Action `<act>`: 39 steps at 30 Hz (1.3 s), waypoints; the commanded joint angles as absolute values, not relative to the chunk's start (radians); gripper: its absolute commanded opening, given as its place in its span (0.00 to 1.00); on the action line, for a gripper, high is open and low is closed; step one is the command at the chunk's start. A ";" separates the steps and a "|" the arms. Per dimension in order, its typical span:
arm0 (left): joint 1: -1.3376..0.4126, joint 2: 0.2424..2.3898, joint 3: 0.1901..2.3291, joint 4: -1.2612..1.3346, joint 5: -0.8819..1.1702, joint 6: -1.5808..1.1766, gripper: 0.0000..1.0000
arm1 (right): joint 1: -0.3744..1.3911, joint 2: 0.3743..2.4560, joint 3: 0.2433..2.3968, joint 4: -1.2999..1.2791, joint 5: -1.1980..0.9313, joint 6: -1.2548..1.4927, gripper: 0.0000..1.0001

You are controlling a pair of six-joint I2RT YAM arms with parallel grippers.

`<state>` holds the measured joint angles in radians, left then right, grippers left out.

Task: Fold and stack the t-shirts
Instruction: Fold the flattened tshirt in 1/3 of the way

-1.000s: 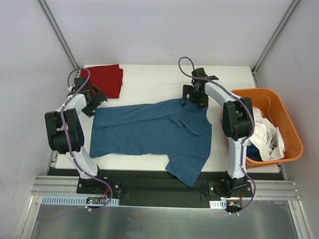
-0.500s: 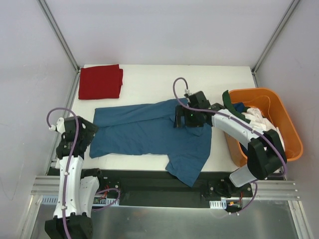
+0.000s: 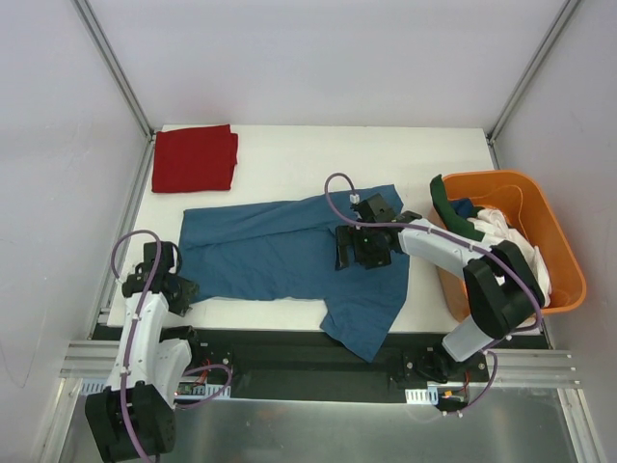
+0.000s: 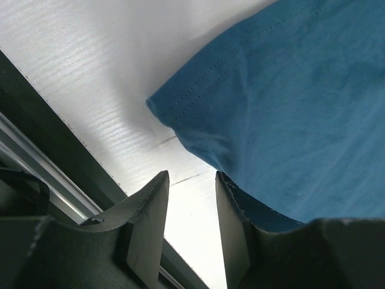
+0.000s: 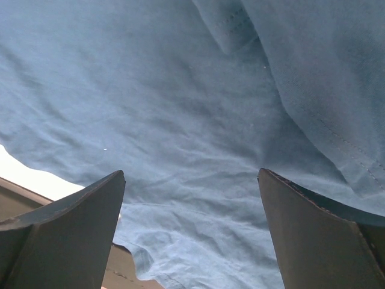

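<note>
A white table (image 3: 318, 154) seen from above, with two robot arms mounted at its near edge. A teal-blue t-shirt (image 3: 280, 256) lies spread across the middle, roughly flat but rumpled, one sleeve hanging over the near edge. It is laid open like this, I take it, so that it can be folded. The left gripper (image 3: 169, 289) sits low at the shirt's near left corner. Its wrist camera shows that corner (image 4: 157, 108) just ahead of the fingertips and the jaws drawn narrow, with a slit of bare table between them and no cloth visible in the gap. It looks set to pinch the hem, but not holding it yet. The right gripper (image 3: 355, 246) hovers over the chest of the shirt with its jaws spread wide and empty, wrinkled blue fabric filling most of its view, probably placed there to pin or pick up the other side. A deep red t-shirt (image 3: 196, 157) rests at the far left corner, already folded into a neat square, likely the base of the stack. At the right edge an orange basket (image 3: 501, 177) holds more crumpled shirts, white (image 3: 516, 265) and dark green (image 3: 448, 207), waiting their turn.
</note>
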<state>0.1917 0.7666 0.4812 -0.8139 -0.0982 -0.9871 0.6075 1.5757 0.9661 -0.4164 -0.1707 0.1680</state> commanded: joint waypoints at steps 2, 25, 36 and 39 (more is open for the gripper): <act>0.199 0.820 0.463 -0.756 -0.143 -1.019 0.35 | 0.603 1.604 0.971 -0.434 -0.163 0.160 0.96; 0.262 0.937 0.459 -0.647 -0.293 -0.980 0.00 | 0.520 1.658 0.925 -0.483 -0.113 0.183 0.97; 0.311 0.890 0.465 -0.643 -0.186 -0.919 0.00 | 0.480 1.632 0.940 -0.477 -0.235 0.103 0.98; 0.311 0.868 0.443 -0.635 -0.129 -0.920 0.00 | 0.517 1.583 0.953 -0.500 -0.250 0.040 0.98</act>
<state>0.2966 0.8890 0.4614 -0.6380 -0.1791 -0.9463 0.4908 1.6276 0.9478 -0.4343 -0.2382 0.1398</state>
